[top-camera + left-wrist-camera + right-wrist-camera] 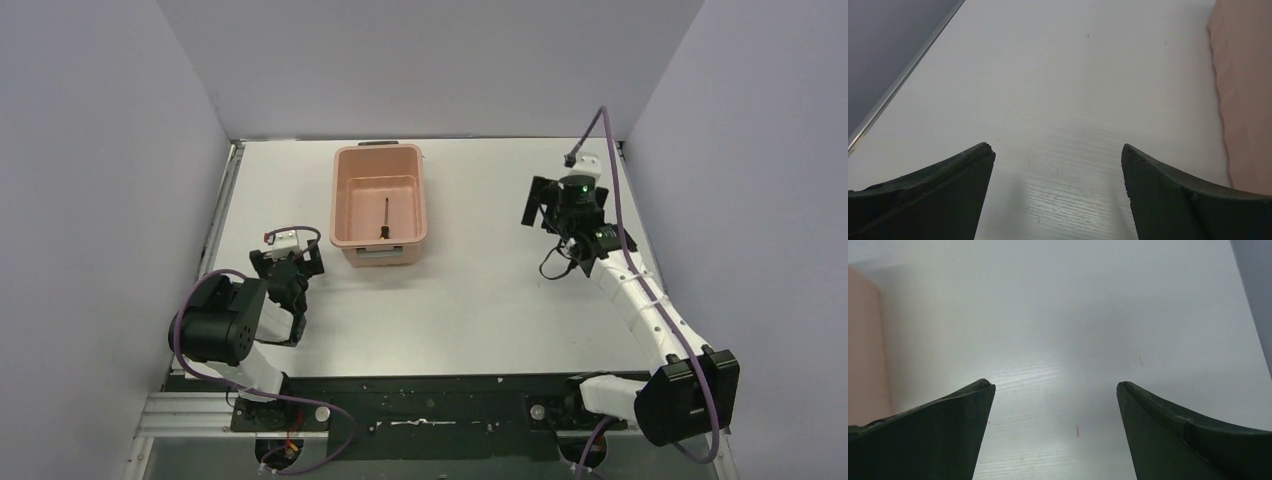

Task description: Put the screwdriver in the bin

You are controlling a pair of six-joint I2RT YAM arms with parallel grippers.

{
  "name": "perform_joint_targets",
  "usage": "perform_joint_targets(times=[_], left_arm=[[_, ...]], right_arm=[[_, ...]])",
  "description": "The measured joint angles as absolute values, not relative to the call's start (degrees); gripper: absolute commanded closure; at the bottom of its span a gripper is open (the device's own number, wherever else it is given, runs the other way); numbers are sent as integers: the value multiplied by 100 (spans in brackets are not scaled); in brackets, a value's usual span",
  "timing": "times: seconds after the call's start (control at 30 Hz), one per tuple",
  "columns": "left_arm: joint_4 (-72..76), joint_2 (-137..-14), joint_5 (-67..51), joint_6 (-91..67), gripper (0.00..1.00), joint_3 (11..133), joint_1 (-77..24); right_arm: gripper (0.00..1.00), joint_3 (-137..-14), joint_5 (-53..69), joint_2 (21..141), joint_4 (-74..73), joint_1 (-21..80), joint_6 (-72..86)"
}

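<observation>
The salmon-pink bin stands at the far middle of the white table. The small screwdriver lies inside it on the bin floor, its dark shaft pointing away. My left gripper is open and empty, low over the table to the left of the bin's near end; in the left wrist view the bin wall shows at the right edge. My right gripper is open and empty, well to the right of the bin; in the right wrist view the bin shows at the left edge.
Grey walls close the table on the left, back and right. A metal strip runs along the left edge. A purple cable loops above the right wrist. The arm bases sit on a black rail at the near edge.
</observation>
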State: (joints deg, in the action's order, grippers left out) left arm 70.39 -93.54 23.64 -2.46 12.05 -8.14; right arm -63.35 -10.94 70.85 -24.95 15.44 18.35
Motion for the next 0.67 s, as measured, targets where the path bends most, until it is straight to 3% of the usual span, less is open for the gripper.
perform_joint_targets(times=[0.3, 0.67], left_arm=[[7039, -9354, 2366, -248, 3, 1205, -814], [7039, -9354, 2364, -248, 3, 1205, -814]], right_arm=[[0, -3815, -757, 6729, -1544, 1127, 1883], [0, -3363, -668, 6726, -744, 1122, 2016]])
